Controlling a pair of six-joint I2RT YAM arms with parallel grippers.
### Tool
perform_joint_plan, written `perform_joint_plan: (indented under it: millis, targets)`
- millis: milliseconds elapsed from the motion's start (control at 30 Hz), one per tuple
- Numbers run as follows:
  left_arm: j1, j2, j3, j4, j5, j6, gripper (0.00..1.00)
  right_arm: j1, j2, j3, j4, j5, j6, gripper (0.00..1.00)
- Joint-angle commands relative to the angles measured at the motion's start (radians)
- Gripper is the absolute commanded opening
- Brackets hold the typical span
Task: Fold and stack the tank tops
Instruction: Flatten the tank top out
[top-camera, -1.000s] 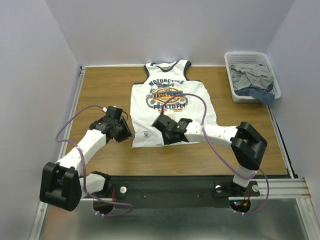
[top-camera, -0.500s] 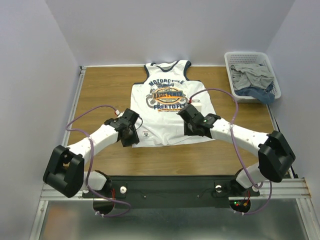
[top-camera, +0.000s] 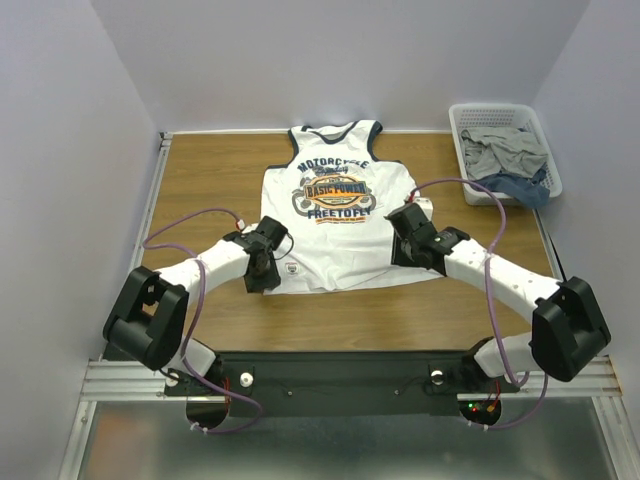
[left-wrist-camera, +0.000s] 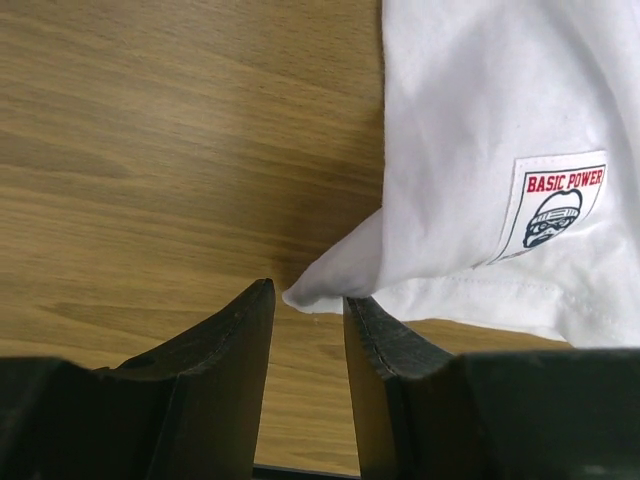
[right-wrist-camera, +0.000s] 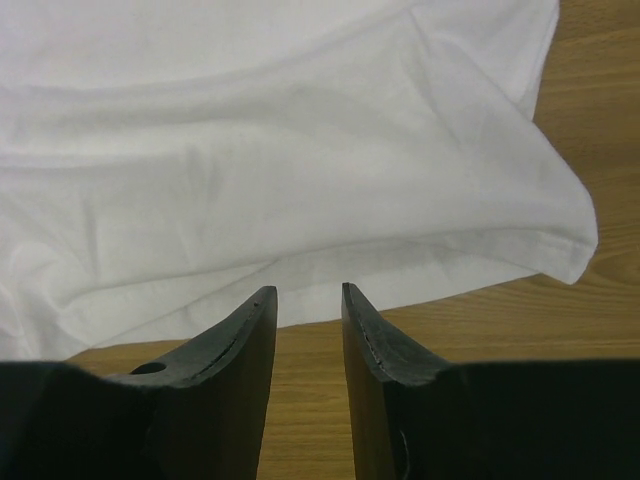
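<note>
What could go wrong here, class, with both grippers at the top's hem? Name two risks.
1. The open left gripper frames only the corner tip of the top; closing might catch one layer or slip off.
2. The open right gripper sits inward of its corner, which may droop, skewing the fold.

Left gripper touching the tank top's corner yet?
Cannot tell. In the left wrist view the tank top corner sits between the open left gripper fingers, overlapping one, but height above the cloth is unclear.

L gripper (left-wrist-camera: 307, 303) is hanging at frame bottom, fingers apart, tank top (left-wrist-camera: 470, 110) corner lying btwn tips; wood table (left-wrist-camera: 150, 150) showing left.
</note>
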Motion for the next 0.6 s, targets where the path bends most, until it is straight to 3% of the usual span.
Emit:
perform_joint_plan:
  millis: [0, 200, 233, 367, 567]
  targets:
    - [-0.002, 0.005, 0.037, 0.000, -0.055, 0.018, 0.45, -0.044, -0.048, -0.018, 0.044, -0.016, -0.023, 0.38]
    - [-0.002, 0.019, 0.021, 0.035, -0.037, 0.035, 0.35, -0.102, -0.060, -0.048, 0.046, -0.023, -0.025, 0.38]
    - [-0.001, 0.019, 0.021, 0.041, -0.034, 0.039, 0.24, -0.122, -0.069, -0.054, 0.046, -0.026, -0.025, 0.39]
    - [0.019, 0.002, 0.040, 0.058, -0.020, 0.062, 0.02, -0.188, -0.088, -0.083, 0.044, -0.035, -0.029, 0.41]
    - [0.083, -0.062, 0.037, 0.105, 0.035, 0.078, 0.00, -0.289, -0.091, -0.146, 0.043, -0.037, -0.009, 0.41]
